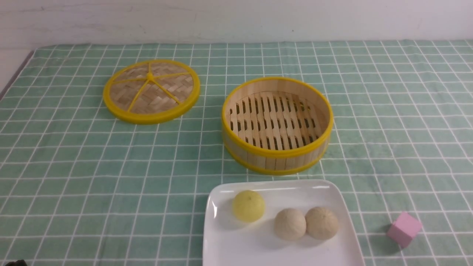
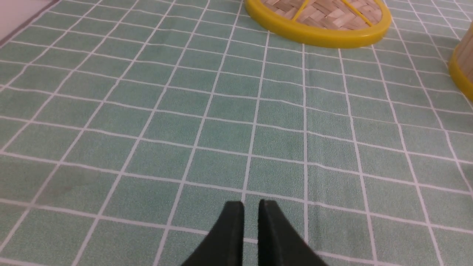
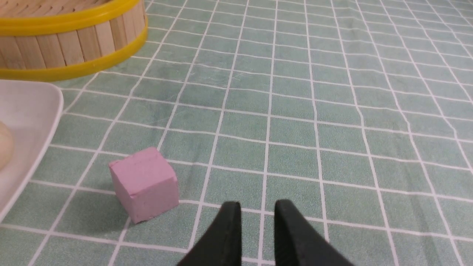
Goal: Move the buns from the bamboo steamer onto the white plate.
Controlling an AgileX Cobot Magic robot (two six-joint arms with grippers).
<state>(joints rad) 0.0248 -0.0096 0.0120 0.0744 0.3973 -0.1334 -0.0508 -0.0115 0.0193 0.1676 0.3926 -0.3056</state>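
The left gripper [image 2: 251,214] hung low over bare checked cloth [image 2: 184,122], its two black fingers standing a narrow slit apart with nothing between them. The right gripper [image 3: 257,216] was likewise empty, its fingers parted by a somewhat wider gap, also above the cloth. Neither arm appeared in the front view; both were drawn back toward the robot's own side.

Inward from the right gripper, a pink cube [image 3: 143,183] sat just beside it, toward the left arm. Beyond the cube lay the rim of the white plate [image 3: 35,122], and further forward the bamboo steamer [image 3: 70,44]. Ahead of the left gripper, well apart, lay the woven lid [image 2: 317,18], flat on the cloth, with the steamer's edge off toward the right arm.

From the front, the steamer's slatted floor [image 1: 275,118] was bare. The pale yellow bun [image 1: 248,205] and the cream-beige bun [image 1: 290,224] both rested on the plate [image 1: 221,244]. The beige bun touched a darker tan bun [image 1: 322,222]; the yellow one stood apart from that pair.

Judgement: the transfer appeared complete, nothing remaining in the steamer. The buns lay between the two grippers, close on the robot's side. The right gripper was judged nearer the beige bun, the left nearer the yellow. Being round, the buns offered no long axis.

No brand, label or writing was legible anywhere.
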